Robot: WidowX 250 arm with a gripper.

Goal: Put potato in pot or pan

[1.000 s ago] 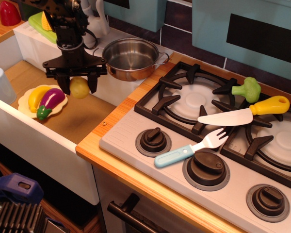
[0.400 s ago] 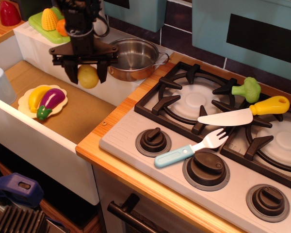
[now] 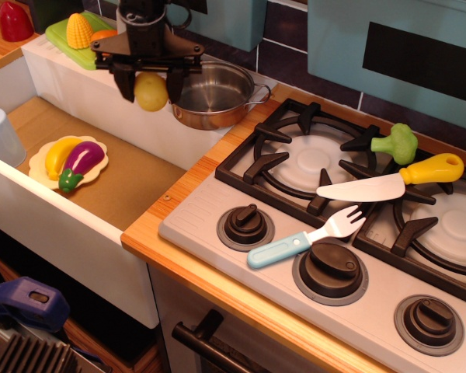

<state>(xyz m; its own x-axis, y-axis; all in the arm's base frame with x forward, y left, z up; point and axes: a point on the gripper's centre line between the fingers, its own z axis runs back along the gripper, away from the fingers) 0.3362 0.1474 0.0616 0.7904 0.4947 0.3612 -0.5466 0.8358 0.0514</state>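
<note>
My black gripper (image 3: 151,89) is shut on the dull-yellow potato (image 3: 151,92) and holds it in the air above the sink's right part, just left of the pot. The shiny steel pot (image 3: 214,94) with its copper-coloured base and two loop handles stands on the counter behind the sink and left of the stove. It is empty. The potato hangs about level with the pot's rim, close to its left handle.
A yellow plate (image 3: 40,163) in the sink holds a banana (image 3: 58,153) and a purple eggplant (image 3: 80,162). A blue cup (image 3: 0,136) stands at the sink's left. A green board with a corn cob (image 3: 79,31) lies behind. Broccoli (image 3: 398,142), knife (image 3: 388,183) and fork (image 3: 304,238) lie on the stove.
My gripper has risen out of the sink and moved right and back toward the pot, carrying the potato with it. The pot has not moved.
</note>
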